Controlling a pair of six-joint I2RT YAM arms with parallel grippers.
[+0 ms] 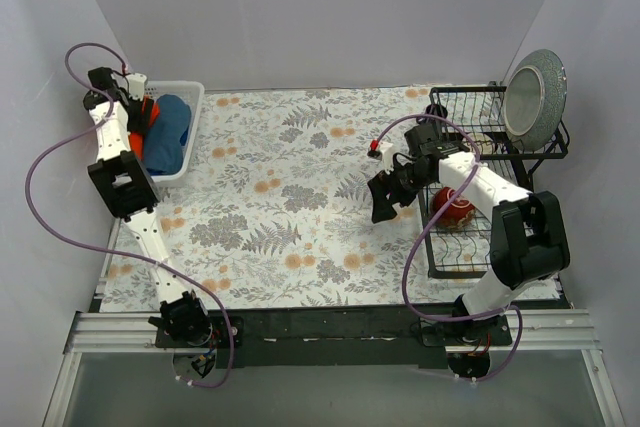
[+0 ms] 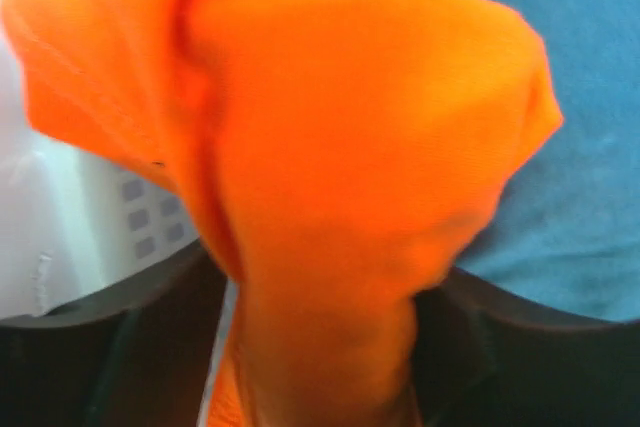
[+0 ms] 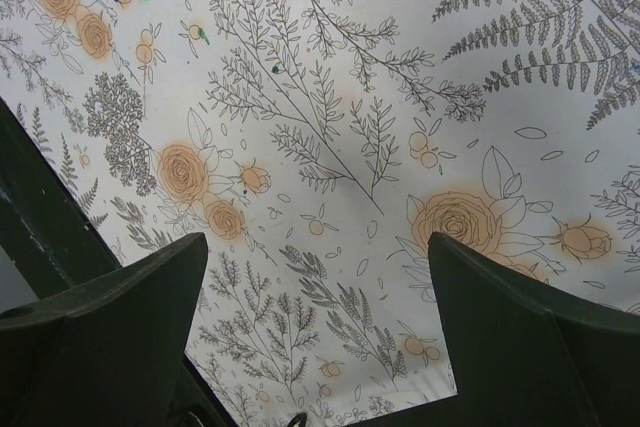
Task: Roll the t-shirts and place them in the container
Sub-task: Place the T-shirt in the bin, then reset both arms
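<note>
None is rolled yet: the t-shirts (image 1: 168, 137) sit in the basket (image 1: 197, 115), where my left gripper (image 2: 320, 387) is opening on the orange t-shirt (image 2: 340, 147). My right gripper (image 3: 318, 282), well right of the basket, gapes empty.

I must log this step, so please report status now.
Left gripper opening on orange t-shirt, inside basket. Right gripper open above table, empty. Blue t-shirt beside; nothing blocking.

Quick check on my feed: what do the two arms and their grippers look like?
The left arm and right arm are white links with black joint housings and black bases. A lilac cable loops along each. The left gripper and right gripper have dark fingers, the right's wedge-shaped.
</note>
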